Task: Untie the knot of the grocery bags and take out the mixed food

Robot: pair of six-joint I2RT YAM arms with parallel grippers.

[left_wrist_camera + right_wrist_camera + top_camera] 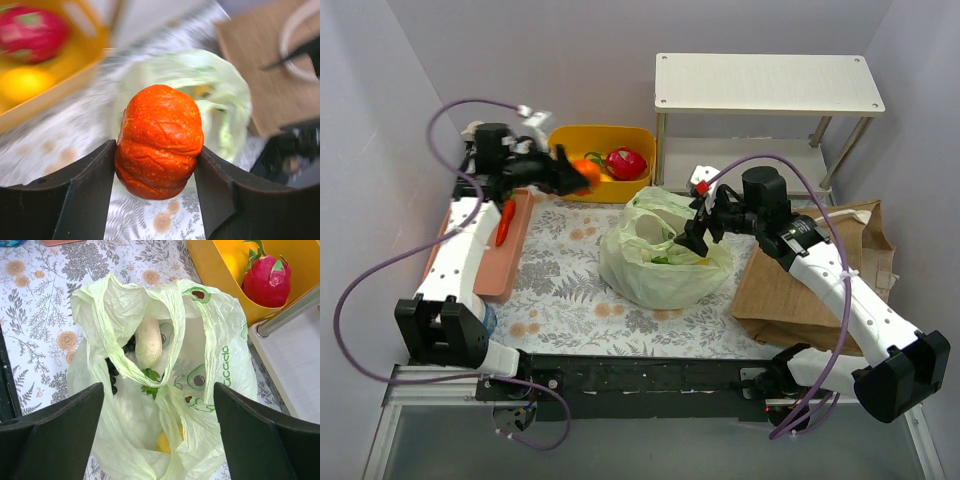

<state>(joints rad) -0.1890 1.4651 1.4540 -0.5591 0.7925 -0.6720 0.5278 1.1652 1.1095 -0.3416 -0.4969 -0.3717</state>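
Left hand (570, 175): closed on an orange-red pumpkin (160, 142), which is pinched between both fingers and held off the surface (570, 290). Just beyond this hand a yellow bin (560, 140) is seen, with a red fruit (626, 163) inside; the bin's near rim is close beside the pumpkin. Below and behind the hand a pink tray (515, 262) is noted, carrying a slim red-orange piece (505, 222).

Right hand (698, 235): fingers spread wide, nothing gripped. It is poised directly over the green bag (660, 265), whose mouth is gaping and whose loop handles lie loose. Between the fingers, inside the bag, a white radish (148, 342), dark grapes (111, 371) and a yellow piece (165, 442) lower down are visible. A brown tote (800, 290) lies flat beneath this arm. A white shelf (765, 82) stands beyond the hand.
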